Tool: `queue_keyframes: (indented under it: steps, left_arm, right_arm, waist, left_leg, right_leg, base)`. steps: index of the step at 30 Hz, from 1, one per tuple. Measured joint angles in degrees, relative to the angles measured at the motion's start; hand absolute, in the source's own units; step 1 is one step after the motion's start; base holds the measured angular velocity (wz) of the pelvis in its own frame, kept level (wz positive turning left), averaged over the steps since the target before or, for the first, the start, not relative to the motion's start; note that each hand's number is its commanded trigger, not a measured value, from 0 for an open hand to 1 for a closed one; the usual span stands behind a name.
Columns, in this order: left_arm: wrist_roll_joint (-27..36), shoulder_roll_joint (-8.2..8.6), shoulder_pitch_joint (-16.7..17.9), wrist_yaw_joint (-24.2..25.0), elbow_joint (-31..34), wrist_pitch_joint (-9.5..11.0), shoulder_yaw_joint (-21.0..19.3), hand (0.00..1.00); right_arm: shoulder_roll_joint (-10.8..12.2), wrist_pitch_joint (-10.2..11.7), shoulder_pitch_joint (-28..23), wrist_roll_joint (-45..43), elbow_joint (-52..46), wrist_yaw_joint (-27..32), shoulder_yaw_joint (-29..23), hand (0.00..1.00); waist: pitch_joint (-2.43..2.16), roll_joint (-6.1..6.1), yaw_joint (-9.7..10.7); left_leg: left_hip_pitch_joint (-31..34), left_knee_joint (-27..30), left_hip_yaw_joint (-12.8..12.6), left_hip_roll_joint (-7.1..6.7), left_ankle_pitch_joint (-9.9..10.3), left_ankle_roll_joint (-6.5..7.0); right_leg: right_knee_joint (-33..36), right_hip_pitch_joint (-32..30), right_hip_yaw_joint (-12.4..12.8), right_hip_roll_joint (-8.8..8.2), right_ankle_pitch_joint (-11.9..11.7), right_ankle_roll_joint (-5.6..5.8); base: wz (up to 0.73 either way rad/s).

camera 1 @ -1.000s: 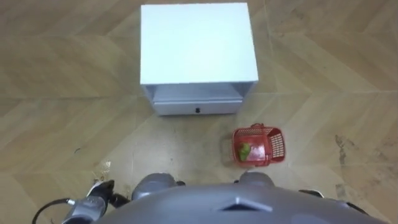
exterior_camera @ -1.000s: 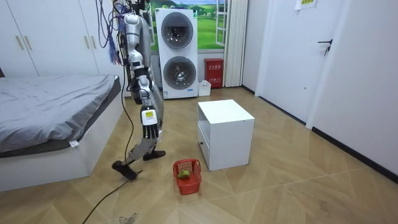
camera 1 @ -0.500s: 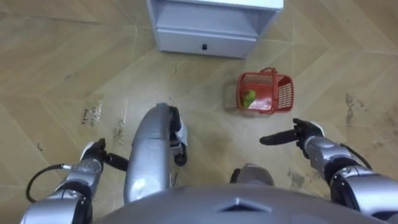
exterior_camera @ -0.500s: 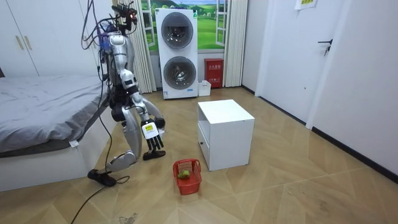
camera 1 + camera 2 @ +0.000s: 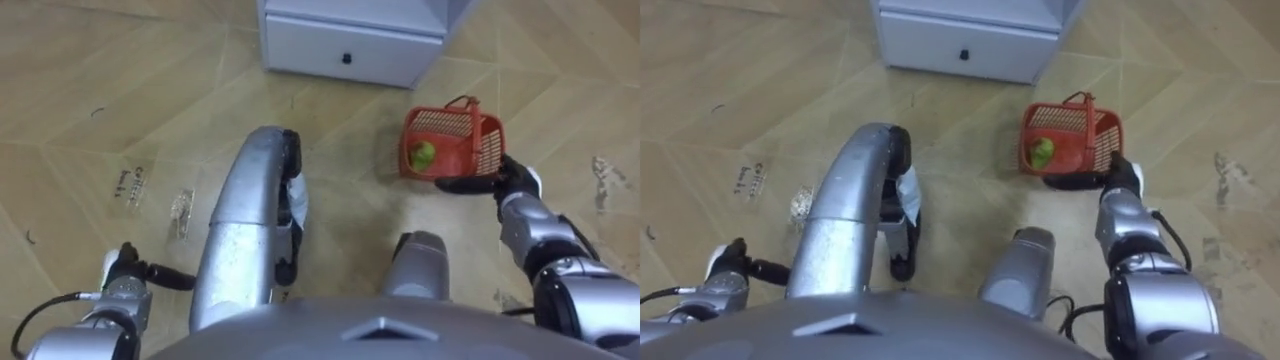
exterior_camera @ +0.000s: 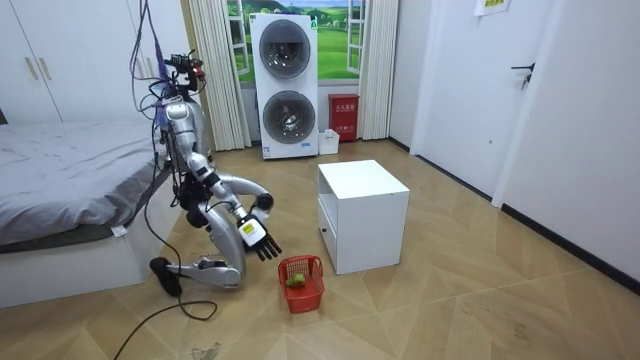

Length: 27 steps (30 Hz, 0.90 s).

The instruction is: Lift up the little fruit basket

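Observation:
The red fruit basket (image 5: 455, 135) (image 5: 1072, 130) stands on the wooden floor in front of my right knee, with a green fruit (image 5: 423, 153) inside and its handle up. My right hand (image 5: 514, 186) (image 5: 1121, 184) is at the basket's near rim, open, its dark fingers straight along that rim and pointing left. In the room view I kneel beside the bed, my right hand (image 6: 260, 240) spread just above and left of the basket (image 6: 301, 282). My left hand (image 5: 124, 272) hangs low at the lower left, open and idle.
A white cabinet (image 5: 352, 48) (image 6: 362, 215) with a drawer stands just beyond the basket. The bed (image 6: 80, 185) is behind me. Two stacked washing machines (image 6: 285, 85) stand at the far wall. Bare floor lies to the basket's right.
I have sunk from standing to a kneel, and the eye view has tipped down and forward. My right hand has reached out from beside my knee to the basket's near rim.

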<state>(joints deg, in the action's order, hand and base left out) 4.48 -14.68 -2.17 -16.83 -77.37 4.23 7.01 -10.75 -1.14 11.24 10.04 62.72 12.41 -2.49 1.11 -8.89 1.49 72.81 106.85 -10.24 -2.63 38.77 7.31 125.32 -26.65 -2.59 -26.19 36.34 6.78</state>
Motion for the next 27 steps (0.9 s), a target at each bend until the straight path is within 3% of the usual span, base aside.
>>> queue_keyframes:
  steps: [3, 8, 9, 10, 11, 14, 16, 19, 21, 23, 27]
  left_arm:
    - [0.09, 0.1, 1.34, -0.08, 0.37, 0.13, 1.27, 0.0]
    - [0.31, -0.17, 4.0, 0.38, 0.5, 0.76, 2.32, 0.0]
    - [0.3, -0.43, 4.72, 0.56, 1.14, 0.77, 2.33, 0.0]
    - [0.3, 0.15, 5.2, 0.86, 1.56, 0.69, 2.36, 0.0]
    - [0.27, 0.72, 5.67, 1.94, 2.4, 0.9, 2.46, 0.0]
    - [-0.08, 0.38, 5.96, 4.45, 3.36, 1.18, 2.55, 0.0]
    - [-0.03, 0.04, 6.22, 5.84, 3.6, 1.18, 2.98, 0.0]
    - [-0.17, -0.65, 6.17, 6.65, 3.78, 1.17, 4.7, 0.0]
    - [-0.15, -0.62, 5.93, 7.45, 3.93, 1.14, 7.37, 0.0]
    - [-0.13, -0.51, 5.92, 7.62, 3.98, 1.02, 9.44, 0.0]
    - [-0.14, -0.5, 6.04, 8.05, 4.18, 0.65, 11.25, 0.0]
  right_arm:
    - [-0.36, 0.77, -0.13, 0.14, -0.35, 1.59, 0.04, 0.0]
    - [-1.78, 1.12, 0.37, 0.37, -1.3, 2.74, 0.26, 0.0]
    - [-2.43, 1.14, 0.95, 1.12, -1.3, 2.87, 1.26, 0.0]
    - [-3.41, 1.23, 1.61, 1.43, -1.26, 2.81, 1.94, 0.0]
    - [-4.68, 1.3, 2.85, 2.0, -1.26, 2.99, 3.11, 0.0]
    - [-6.56, 1.88, 3.49, 2.9, -1.27, 3.04, 3.95, 0.0]
    - [-7.22, 2.02, 4.04, 2.98, -1.16, 3.05, 4.27, 0.0]
    - [-7.63, 2.06, 5.45, 2.95, -0.27, 2.76, 5.16, 0.0]
    - [-8.43, 2.06, 5.78, 3.16, -0.22, 2.2, 5.17, 0.0]
    - [-9.05, 2.04, 6.03, 3.16, -0.2, 1.74, 5.7, 0.0]
    - [-9.41, 1.68, 6.05, 3.15, -0.13, 1.04, 6.3, 0.0]
  waist:
    - [0.14, 0.03, 1.27]
    - [0.54, -0.22, 2.28]
    - [0.72, -0.53, 2.25]
    - [1.47, -0.03, 1.84]
    - [1.63, 0.55, 1.15]
    - [1.55, 0.56, 1.09]
    - [1.43, 0.66, 0.9]
    - [1.7, 0.02, 0.64]
    - [1.75, 0.43, -0.37]
    - [1.91, 0.95, -0.87]
    - [1.71, 2.01, -2.13]
  left_leg:
    - [-0.01, 0.38, -0.35, 0.14, -2.02, 0.44]
    - [1.6, 1.31, -0.57, -0.09, -3.19, -3.01]
    - [2.2, 2.43, -0.56, -0.1, -3.31, -3.76]
    - [2.84, 3.09, 0.31, 0.33, -3.4, -3.94]
    - [3.96, 2.87, 1.1, 0.17, -4.05, -5.27]
    - [4.47, 1.8, 1.48, -0.09, -4.65, -6.41]
    - [4.05, 1.85, 1.76, -0.16, -4.68, -6.49]
    - [3.93, 1.88, 2.12, -0.08, -4.65, -6.54]
    - [4.02, 1.91, 2.59, 0.02, -3.83, -7.84]
    - [4.42, 1.98, 2.55, 0.03, -3.85, -7.84]
    - [4.66, 1.93, 2.38, 0.04, -4.02, -7.95]
  right_leg:
    - [1.57, 0.06, 0.99, 0.32, 0.19, -0.41]
    - [5.66, -0.2, 2.19, 0.83, 3.06, -2.39]
    - [7.2, 0.29, 2.92, 1.34, 4.16, -2.77]
    - [7.78, -0.2, 3.07, 2.35, 3.98, -3.22]
    - [8.38, -1.69, 4.07, 3.33, 4.13, -3.2]
    - [8.32, -2.5, 3.75, 3.5, 4.19, -3.1]
    - [8.28, -2.54, 3.96, 3.6, 4.24, -2.99]
    - [8.51, -2.59, 3.86, 3.89, 4.31, -2.88]
    - [8.97, -3.06, 3.77, 4.3, 4.32, -2.87]
    - [9.46, -3.47, 3.89, 4.29, 4.34, -2.88]
    - [9.76, -3.91, 4.13, 4.19, 4.42, -2.91]
  base:
    - [0.1]
    - [0.1]
    - [-0.11]
    - [-0.31]
    - [-0.26]
    - [0.02]
    - [-0.03]
    - [-0.01]
    - [0.0]
    - [-0.02]
    - [0.0]
